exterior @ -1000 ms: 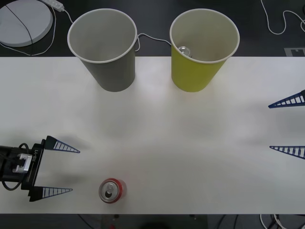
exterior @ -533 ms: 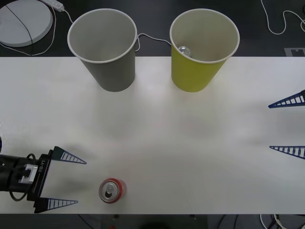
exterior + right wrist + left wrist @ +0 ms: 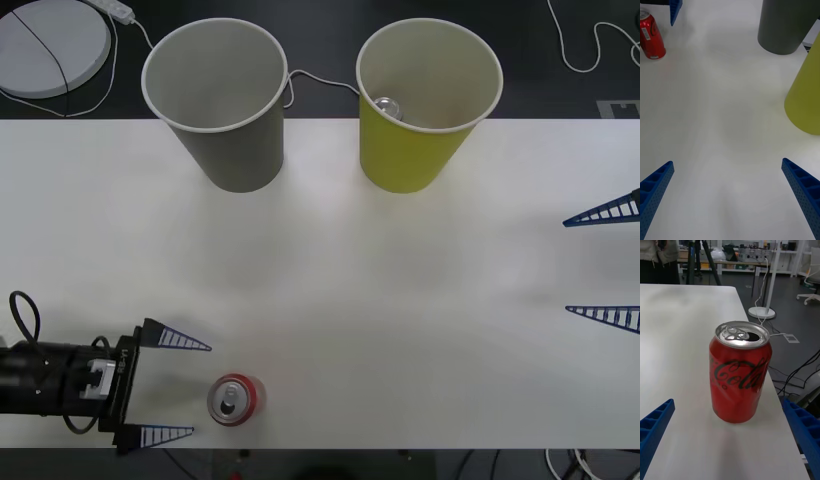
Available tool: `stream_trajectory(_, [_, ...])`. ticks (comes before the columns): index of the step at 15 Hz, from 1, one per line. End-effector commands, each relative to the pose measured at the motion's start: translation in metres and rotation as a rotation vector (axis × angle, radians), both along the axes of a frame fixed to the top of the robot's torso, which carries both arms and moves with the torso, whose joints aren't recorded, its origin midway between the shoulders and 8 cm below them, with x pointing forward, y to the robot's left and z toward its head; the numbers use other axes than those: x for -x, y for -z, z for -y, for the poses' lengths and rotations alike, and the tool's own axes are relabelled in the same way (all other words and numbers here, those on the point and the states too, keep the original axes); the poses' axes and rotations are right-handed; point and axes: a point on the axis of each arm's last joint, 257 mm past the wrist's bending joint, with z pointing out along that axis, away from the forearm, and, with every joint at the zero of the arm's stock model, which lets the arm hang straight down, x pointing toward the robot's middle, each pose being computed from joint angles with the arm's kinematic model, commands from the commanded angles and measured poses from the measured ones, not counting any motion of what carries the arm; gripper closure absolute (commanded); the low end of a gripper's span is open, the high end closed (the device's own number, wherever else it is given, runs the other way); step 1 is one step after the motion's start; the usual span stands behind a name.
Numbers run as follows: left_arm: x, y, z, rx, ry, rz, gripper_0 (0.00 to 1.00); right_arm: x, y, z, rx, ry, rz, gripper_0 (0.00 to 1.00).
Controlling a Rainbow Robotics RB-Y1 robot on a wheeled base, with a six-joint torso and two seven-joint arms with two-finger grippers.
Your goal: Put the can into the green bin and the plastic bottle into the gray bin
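Observation:
The red can [image 3: 236, 399] [image 3: 740, 372] [image 3: 651, 35] stands upright near the table's front edge, left of centre. My left gripper [image 3: 195, 389] is open just to the left of it, facing it, one finger on each side of its line and clear of the can. At the back of the table the gray bin [image 3: 216, 98] [image 3: 785, 24] stands left of the green bin [image 3: 424, 100] [image 3: 807, 98], which holds another can showing its silver top [image 3: 387, 107]. My right gripper [image 3: 600, 264] is open at the table's right edge. The plastic bottle is out of view.
The can stands close to the white table's front edge [image 3: 400, 445]. A round white base [image 3: 50, 45] and cables [image 3: 585, 45] lie on the dark floor behind the table. In the left wrist view, a stand and chairs stand beyond the table.
My left gripper has moved rightward and toward the front edge, closing in on the can with its fingers still open. The right gripper, the can and the bins have stayed put.

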Motion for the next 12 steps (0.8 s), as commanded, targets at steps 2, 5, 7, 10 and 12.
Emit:
stream_trajectory(2, [0.000,0.006,0.028,0.048,-0.011,0.007,0.00,0.000,0.000,0.000,0.000,0.000,0.000,0.00])
stream_trajectory(5, [-0.002,0.007,0.047,0.079,-0.016,0.009,0.00,0.000,0.000,0.000,0.000,0.000,0.000,0.00])
stream_trajectory(7, [-0.003,0.009,0.056,0.088,-0.021,0.008,0.00,0.000,0.000,0.000,0.000,0.000,0.000,0.00])
stream_trajectory(10, [-0.004,0.011,0.066,0.098,-0.024,0.010,0.00,0.000,0.000,0.000,0.000,0.000,0.000,0.00])
stream_trajectory(12, [-0.005,0.012,0.074,0.105,-0.028,0.009,0.00,0.000,0.000,0.000,0.000,0.000,0.000,0.00])
